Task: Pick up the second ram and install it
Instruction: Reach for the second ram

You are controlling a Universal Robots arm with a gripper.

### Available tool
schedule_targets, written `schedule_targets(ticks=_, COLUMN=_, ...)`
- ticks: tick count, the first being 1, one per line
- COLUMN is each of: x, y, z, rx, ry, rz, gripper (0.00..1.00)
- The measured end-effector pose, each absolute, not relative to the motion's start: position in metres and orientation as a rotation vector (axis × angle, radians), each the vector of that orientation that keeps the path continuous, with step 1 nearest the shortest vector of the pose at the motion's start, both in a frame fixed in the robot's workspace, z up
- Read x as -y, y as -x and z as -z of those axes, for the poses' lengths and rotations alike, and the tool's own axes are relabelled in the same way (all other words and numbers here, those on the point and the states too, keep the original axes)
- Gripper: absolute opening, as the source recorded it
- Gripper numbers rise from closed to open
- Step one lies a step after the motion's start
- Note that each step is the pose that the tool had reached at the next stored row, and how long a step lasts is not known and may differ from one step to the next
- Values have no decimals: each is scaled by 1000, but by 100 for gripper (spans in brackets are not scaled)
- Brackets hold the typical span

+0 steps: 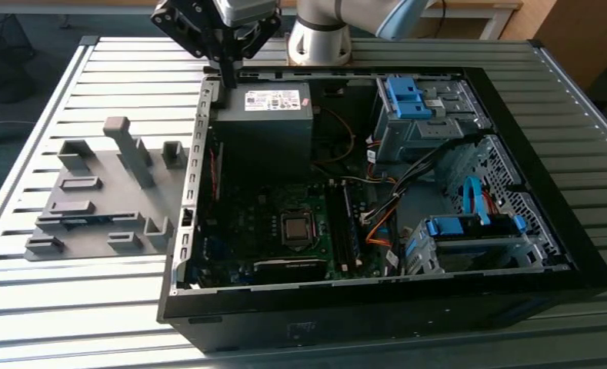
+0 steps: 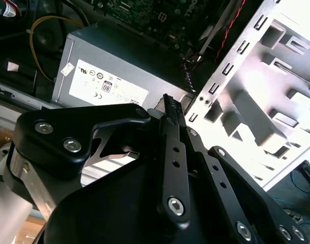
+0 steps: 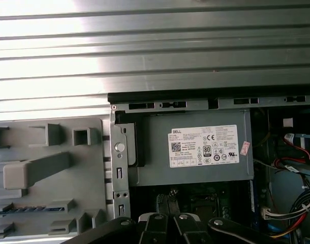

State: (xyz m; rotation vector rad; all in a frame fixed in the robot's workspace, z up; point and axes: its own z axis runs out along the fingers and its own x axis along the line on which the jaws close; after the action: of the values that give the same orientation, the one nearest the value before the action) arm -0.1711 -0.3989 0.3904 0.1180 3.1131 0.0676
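Note:
The second ram (image 1: 85,219) is a thin green-blue stick lying in a slot of the grey holder tray (image 1: 98,192) at the exterior view's left, outside the computer case. In the first wrist view the ram (image 3: 28,209) appears as a bluish strip in the tray (image 3: 48,152). My gripper (image 1: 228,77) hangs over the case's back left corner, well apart from the ram, with its black fingers pressed together and nothing between them. The joined fingertips (image 2: 168,101) point toward the grey power supply (image 2: 104,76). Near the picture's edge in the first wrist view sits the gripper (image 3: 168,201).
The open black computer case (image 1: 549,254) fills the slatted table's middle, with the power supply (image 1: 267,115), motherboard (image 1: 293,231), blue drive cages (image 1: 468,231) and loose cables inside. Upright grey blocks (image 1: 128,150) rise from the tray. The arm's base (image 1: 318,42) stands behind the case.

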Motion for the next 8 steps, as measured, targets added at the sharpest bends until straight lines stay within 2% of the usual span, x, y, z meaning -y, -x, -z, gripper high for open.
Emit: schedule_targets(ticks=8, x=399, y=174, z=-390, rx=-3113, ry=-118, rz=-68, gripper=11)
